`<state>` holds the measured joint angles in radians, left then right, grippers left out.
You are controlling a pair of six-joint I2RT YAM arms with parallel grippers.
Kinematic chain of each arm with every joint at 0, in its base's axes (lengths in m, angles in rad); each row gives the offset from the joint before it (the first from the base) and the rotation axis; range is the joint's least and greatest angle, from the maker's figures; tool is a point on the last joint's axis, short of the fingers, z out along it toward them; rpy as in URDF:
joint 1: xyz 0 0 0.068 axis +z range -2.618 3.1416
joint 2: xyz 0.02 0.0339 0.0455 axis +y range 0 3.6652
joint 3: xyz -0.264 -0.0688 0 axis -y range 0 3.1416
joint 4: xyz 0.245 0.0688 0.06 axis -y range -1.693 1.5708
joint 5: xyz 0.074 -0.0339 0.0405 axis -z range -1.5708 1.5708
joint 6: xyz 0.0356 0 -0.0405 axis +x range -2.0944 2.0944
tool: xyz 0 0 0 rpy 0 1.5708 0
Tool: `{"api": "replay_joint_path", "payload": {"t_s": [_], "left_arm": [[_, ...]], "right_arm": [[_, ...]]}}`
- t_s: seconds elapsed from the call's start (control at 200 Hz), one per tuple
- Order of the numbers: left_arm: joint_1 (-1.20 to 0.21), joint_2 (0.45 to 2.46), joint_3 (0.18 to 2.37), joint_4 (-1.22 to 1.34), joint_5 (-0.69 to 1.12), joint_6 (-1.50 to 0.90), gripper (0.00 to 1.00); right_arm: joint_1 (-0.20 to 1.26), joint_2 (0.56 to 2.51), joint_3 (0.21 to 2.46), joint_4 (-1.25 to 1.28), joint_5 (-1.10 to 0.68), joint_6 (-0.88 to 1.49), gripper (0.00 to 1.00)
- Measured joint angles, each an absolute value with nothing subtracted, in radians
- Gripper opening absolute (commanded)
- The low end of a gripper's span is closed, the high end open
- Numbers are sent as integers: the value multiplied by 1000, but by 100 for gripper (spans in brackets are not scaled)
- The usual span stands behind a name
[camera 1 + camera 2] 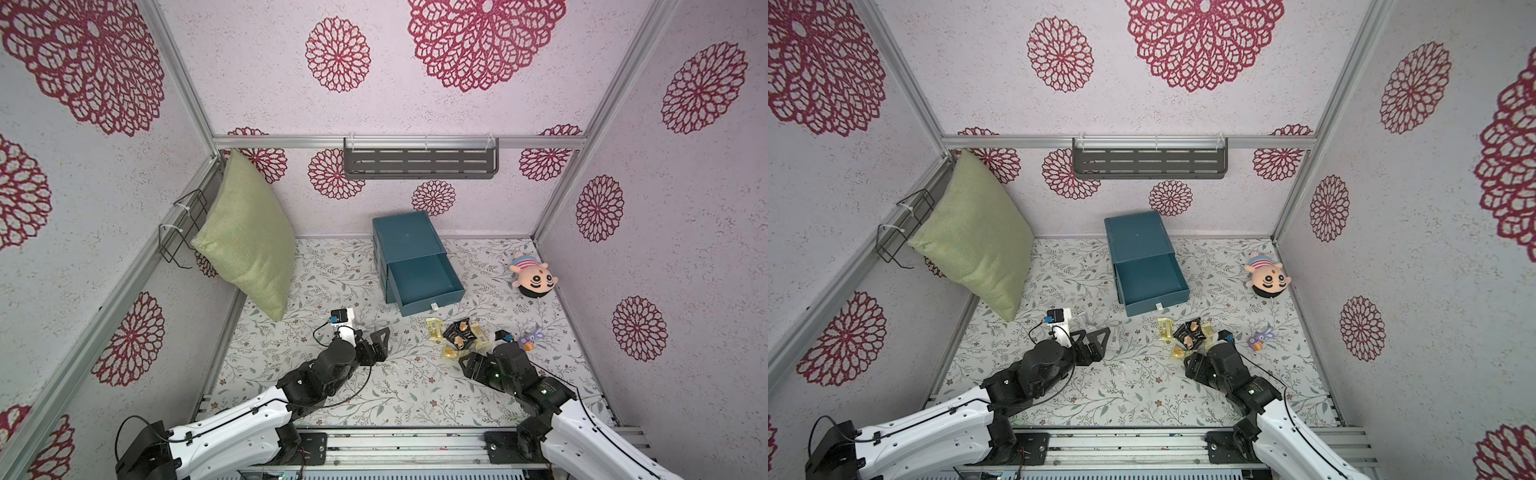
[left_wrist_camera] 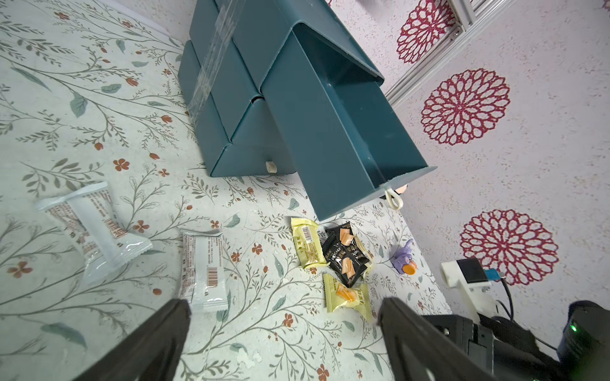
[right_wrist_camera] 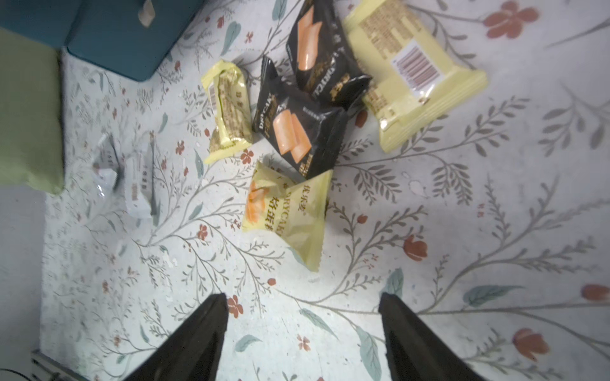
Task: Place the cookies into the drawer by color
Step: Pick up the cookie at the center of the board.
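Note:
The teal drawer (image 1: pixel 405 239) stands at the back of the floral mat, its top drawer (image 1: pixel 424 282) pulled out and empty. In front of it lie the cookies: three yellow packets (image 3: pixel 227 109) (image 3: pixel 412 69) (image 3: pixel 287 211) and two black ones (image 3: pixel 297 128) (image 3: pixel 323 56) in a loose cluster (image 1: pixel 457 336). Two whitish packets (image 2: pixel 95 227) (image 2: pixel 204 270) lie apart, near the left arm. My right gripper (image 3: pixel 302 298) is open just short of the nearest yellow packet, with nothing between its fingers. My left gripper (image 2: pixel 284 303) is wide open over bare mat.
A green pillow (image 1: pixel 245 245) leans in the back left corner. A plush doll (image 1: pixel 532 278) lies at the back right, and a small purple toy (image 1: pixel 530 338) sits right of the cookies. A grey shelf (image 1: pixel 419 162) hangs on the back wall.

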<state>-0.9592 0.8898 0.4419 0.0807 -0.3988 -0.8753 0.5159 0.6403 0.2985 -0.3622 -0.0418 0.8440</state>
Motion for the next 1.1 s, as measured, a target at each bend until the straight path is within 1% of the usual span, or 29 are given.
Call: {"api": "replay_joint_path", "payload": {"t_s": [0.085,0.23,0.295,0.41,0.545,0.605,0.665,0.75,0.946,1.101], "left_arm": [[-985,891,442,81,-418,-885,97],[-1015,897,441,94,-448,-892,97],[-1019,907,441,100,-458,-891,97],[-1021,936,442,99,-466,-890,97],[-1023,958,442,104,-487,-886,98],[-1023,968,443,113,-498,-882,97],[-1023,981,451,111,-510,-877,97],[-1023,1003,469,115,-514,-875,97],[-1023,1052,471,140,-512,-884,97],[-1023,1104,471,153,-505,-886,97]], "right_arm": [[433,621,299,-357,-90,824,70],[313,598,278,-311,-205,807,60],[263,594,240,-265,-268,812,54],[200,630,161,-188,-380,823,53],[184,666,122,-141,-461,823,53],[182,666,117,-123,-484,822,49],[179,666,110,-98,-501,823,48],[175,667,93,-66,-516,823,45],[173,697,78,-30,-530,823,44],[173,771,78,27,-529,820,43]]}}
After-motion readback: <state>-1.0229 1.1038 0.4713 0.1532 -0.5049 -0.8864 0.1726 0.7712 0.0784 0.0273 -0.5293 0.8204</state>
